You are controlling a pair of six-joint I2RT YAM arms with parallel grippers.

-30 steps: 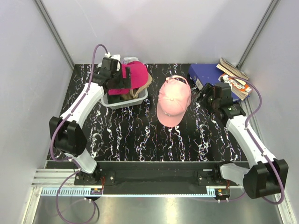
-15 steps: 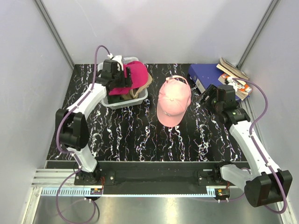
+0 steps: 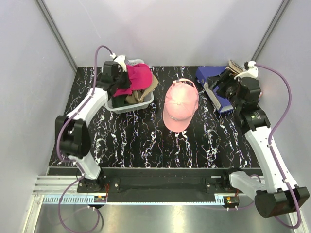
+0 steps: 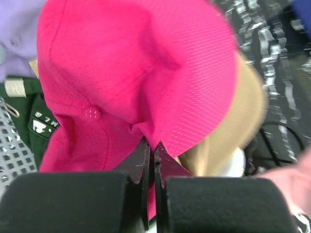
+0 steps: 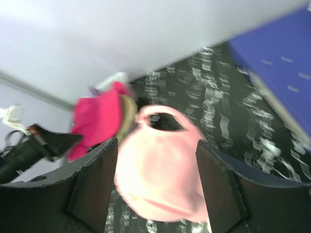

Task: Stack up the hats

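Four caps [image 3: 137, 77], it seems, fill the basket [image 3: 136, 106].

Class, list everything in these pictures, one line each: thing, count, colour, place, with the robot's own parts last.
pink hat: one, light pink, on the table's middle, alone.
magenta hat: one, magenta, topmost in the basket.
tan hat: one, tan, under the magenta hat.
green hat: one, dark green, in the basket, partly covered.
lavender hat: one, lavender, beside the magenta hat, mostly cut off.
basket: one, grey mesh, far left of the table.
blue box: one, blue, far right.
books: small pile, count unclear, far right corner.
table: one, black with white veins.
left gripper: one, black, shut on the magenta hat's edge.
right gripper: one, black, open, above the blue box.
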